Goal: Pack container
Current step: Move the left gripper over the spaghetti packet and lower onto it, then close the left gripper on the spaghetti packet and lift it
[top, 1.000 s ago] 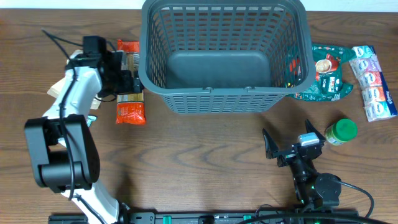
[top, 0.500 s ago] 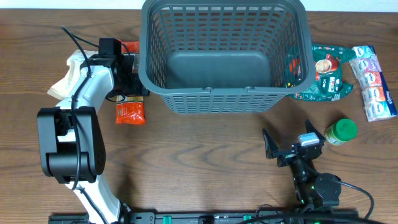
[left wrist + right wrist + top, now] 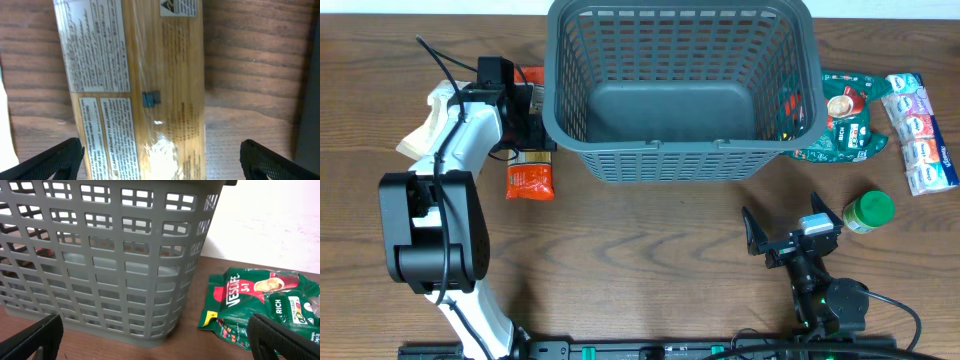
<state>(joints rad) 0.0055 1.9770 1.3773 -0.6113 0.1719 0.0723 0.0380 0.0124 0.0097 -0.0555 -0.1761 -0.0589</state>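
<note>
The dark grey lattice container (image 3: 575,140) stands at the back middle, with nothing in it; it fills the left part of the right wrist view (image 3: 110,265). A long spaghetti packet (image 3: 530,180) with red-orange ends lies left of it. My left gripper (image 3: 525,128) hangs low over the packet's middle. In the left wrist view the packet (image 3: 135,90) lies between my wide-open fingers of the left gripper (image 3: 162,157), with a gap on the right side. My right gripper (image 3: 782,238) is open and holds nothing at the front right; it also shows in the right wrist view (image 3: 155,347).
A green Nescafe packet (image 3: 848,115) lies right of the container and shows in the right wrist view (image 3: 260,305). Tissue packs (image 3: 920,130) lie at the far right. A green-lidded jar (image 3: 869,210) stands beside my right gripper. Beige paper (image 3: 420,138) lies far left.
My left gripper has moved right toward the container and settled over the spaghetti packet's middle. The right arm has not moved.
</note>
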